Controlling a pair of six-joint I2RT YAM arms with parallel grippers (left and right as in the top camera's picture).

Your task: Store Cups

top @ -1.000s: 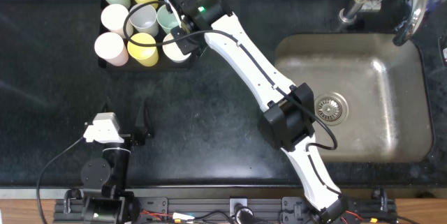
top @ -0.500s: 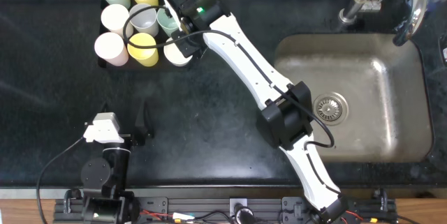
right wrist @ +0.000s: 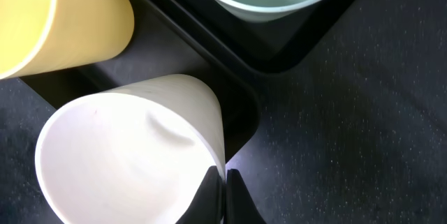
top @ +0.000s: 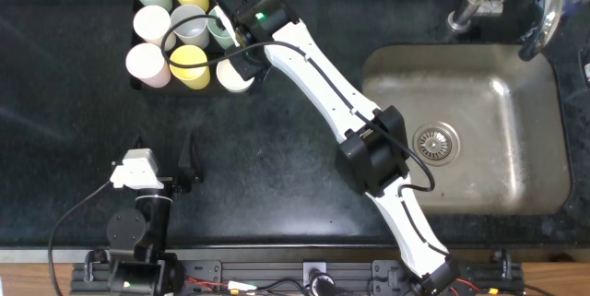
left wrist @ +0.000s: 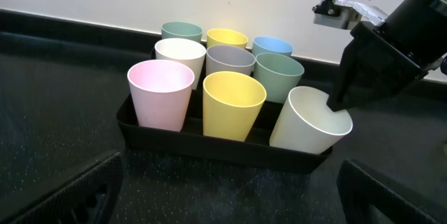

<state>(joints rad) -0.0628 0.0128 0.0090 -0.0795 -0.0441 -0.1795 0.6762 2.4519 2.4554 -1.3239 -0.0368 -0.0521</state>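
Black speckled stone forms the worktop [top: 74, 102] in front of us. At its left our left gripper [top: 166, 148] rests near its own base, well apart from the cups, with its fingers spread wide and nothing between them. Farther back stands the black tray [left wrist: 209, 147], which holds nine cups in three rows of three. In its left column we see a pale green cup [left wrist: 181, 30] at the back, an upright white cup [left wrist: 180, 49] in the middle and a pink cup [left wrist: 160, 91] at the front. The middle column runs from a back yellow cup [left wrist: 227, 39] through a grey cup [left wrist: 230, 60] to a front yellow cup [left wrist: 234, 102]. In the right column a blue cup [left wrist: 272, 45] stands at the back and a sea-green cup [left wrist: 279, 70] is in the middle. At the tray's front right corner is a tilted white cup [left wrist: 307, 123]. Its base is down inside the tray and its mouth leans outward, away from its neighbours. Our right arm reaches across the worktop to it, and the right gripper [right wrist: 223, 182] is clenched on the rim of that cup, pinching the wall between its two fingers. To the right a steel sink [top: 498, 84] is set into the worktop, with a tap [top: 479, 1] behind it.
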